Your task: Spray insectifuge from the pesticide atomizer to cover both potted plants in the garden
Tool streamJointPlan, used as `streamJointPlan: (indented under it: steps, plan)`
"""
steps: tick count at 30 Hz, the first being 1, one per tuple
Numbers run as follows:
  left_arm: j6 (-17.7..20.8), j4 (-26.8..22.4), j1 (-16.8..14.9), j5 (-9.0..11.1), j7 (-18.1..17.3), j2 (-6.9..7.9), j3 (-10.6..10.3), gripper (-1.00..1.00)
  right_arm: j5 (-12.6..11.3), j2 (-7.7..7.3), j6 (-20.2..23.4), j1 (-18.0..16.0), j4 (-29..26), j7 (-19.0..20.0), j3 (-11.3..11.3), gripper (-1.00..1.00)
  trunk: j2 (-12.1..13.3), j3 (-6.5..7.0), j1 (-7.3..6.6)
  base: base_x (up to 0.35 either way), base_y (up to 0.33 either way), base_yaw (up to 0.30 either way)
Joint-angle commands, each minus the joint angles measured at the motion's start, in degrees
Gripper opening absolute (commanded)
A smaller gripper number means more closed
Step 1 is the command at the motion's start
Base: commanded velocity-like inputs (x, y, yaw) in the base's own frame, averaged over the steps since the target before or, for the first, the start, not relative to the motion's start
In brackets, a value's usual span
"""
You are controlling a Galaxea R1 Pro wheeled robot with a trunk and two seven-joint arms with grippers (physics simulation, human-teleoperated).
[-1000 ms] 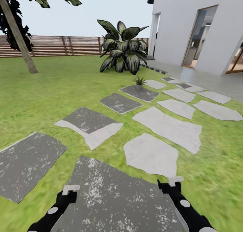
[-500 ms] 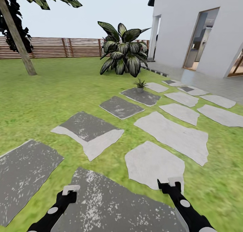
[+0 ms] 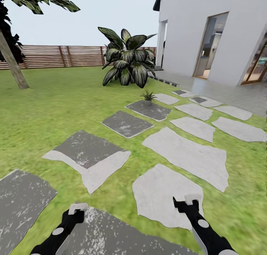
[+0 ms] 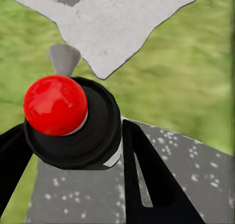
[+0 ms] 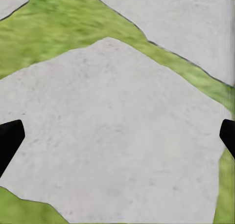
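My left gripper (image 3: 76, 209) hangs low over the dark stepping stone (image 3: 111, 234) under me. In the left wrist view its black fingers (image 4: 147, 180) are shut on the pesticide atomizer (image 4: 100, 128), seen from above as a dark round body with a red knob (image 4: 55, 105) and a grey nozzle. My right gripper (image 3: 187, 202) stands open over a pale stone (image 5: 112, 126), with nothing between its fingers. One potted plant (image 3: 148, 96), a small green rosette in a grey pot, sits far ahead on a dark stone in the garden.
Stepping stones (image 3: 185, 154) run across the lawn (image 3: 55, 110) toward a white house (image 3: 222, 32) with open doorways at the right. A large striped-leaf shrub (image 3: 126, 60) stands behind the potted plant. A wooden fence (image 3: 55, 56) and a tree trunk (image 3: 11, 64) close the far left.
The whole view has shifted: I have rolled forward and turned slightly right, so the stones slid toward me and to the left. Both arms keep their pose.
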Motion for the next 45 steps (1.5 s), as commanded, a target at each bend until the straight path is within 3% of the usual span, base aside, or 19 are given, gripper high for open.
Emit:
streamJointPlan:
  steps: [1, 32, 45]
  plan:
    - [-0.18, 0.04, -0.02, 0.13, -0.09, 0.0, 0.11, -1.0, 0.32, -0.01, -0.17, -0.04, 0.04, 0.05, 0.0, 1.0, -0.01, 0.03, 0.03, 0.34, 0.0, -0.157]
    - [-0.18, 0.09, -0.02, 0.13, -0.09, 0.0, 0.11, -1.0, 0.32, -0.01, -0.17, -0.04, 0.06, 0.05, 0.0, 1.0, -0.01, 0.52, 0.03, 0.34, 0.0, -0.031]
    - [-0.18, 0.08, -0.02, 0.13, -0.09, 0.02, 0.11, -1.0, 0.32, -0.01, -0.17, -0.04, 0.06, 0.05, 0.0, 1.0, -0.01, 1.58, 0.03, 0.34, 0.0, 0.0]
